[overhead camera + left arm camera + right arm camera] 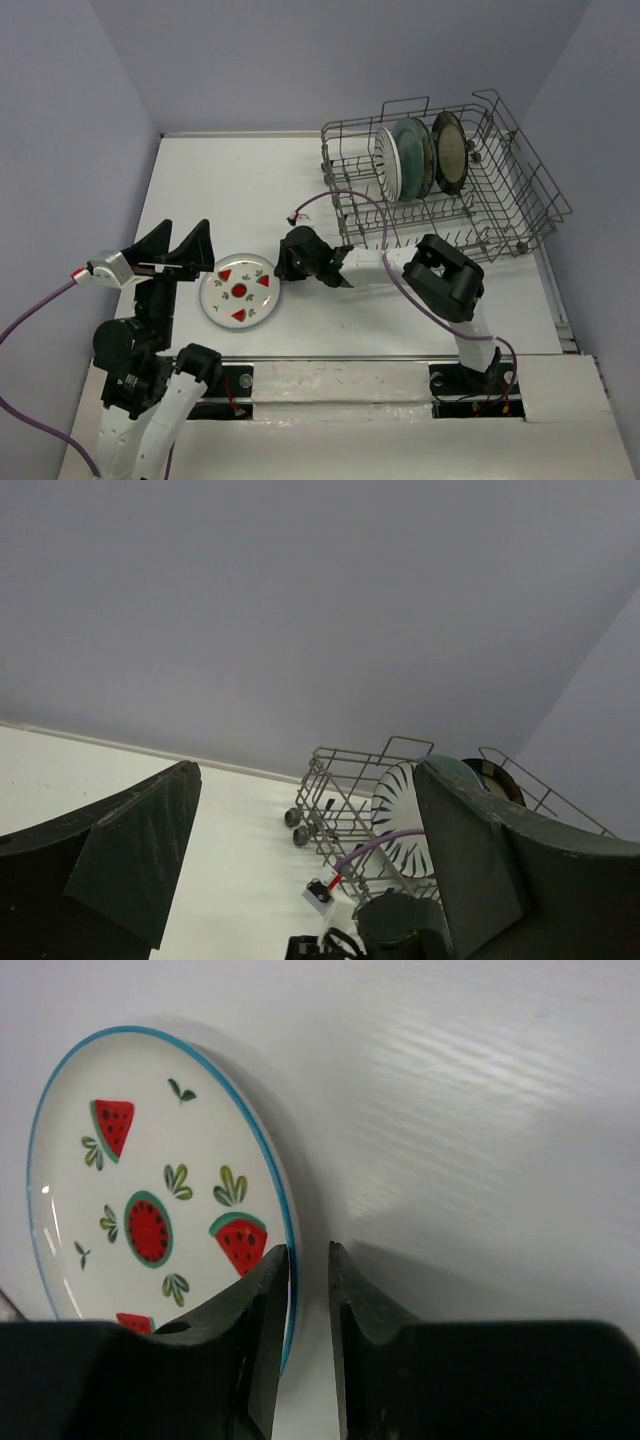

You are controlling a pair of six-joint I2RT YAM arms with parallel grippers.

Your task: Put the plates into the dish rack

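The white counter [300,180] fills the space between grey walls. The rack [520,215] stands at its far right corner, a grey wire basket with upright tines and raised handles. The right arm [450,280] reaches from its base leftward across the counter in front of the rack. The left arm [140,350] rises at the near left.

At least three plates stand on edge among the tines near the middle of the rack, close together. The striped plate [386,160] is leftmost, white with black radial lines. The teal plate [412,150] is just behind it and the brown-rimmed plate [448,150] is furthest right. Whether another plate sits between them cannot be told.

The melon plate [240,290] lies on the counter between the two arms, well apart from the rack. It is white with a blue rim, red melon slices and green leaves.

The left pincer [178,245] is raised just left of this plate, its fingers spread wide and holding nothing. The right pincer [308,1252] is at the plate's right edge. Its fingers are only a narrow gap apart, one over the rim and one outside it, and whether they actually pinch the rim cannot be told.

A purple cable [350,197] loops above the right arm
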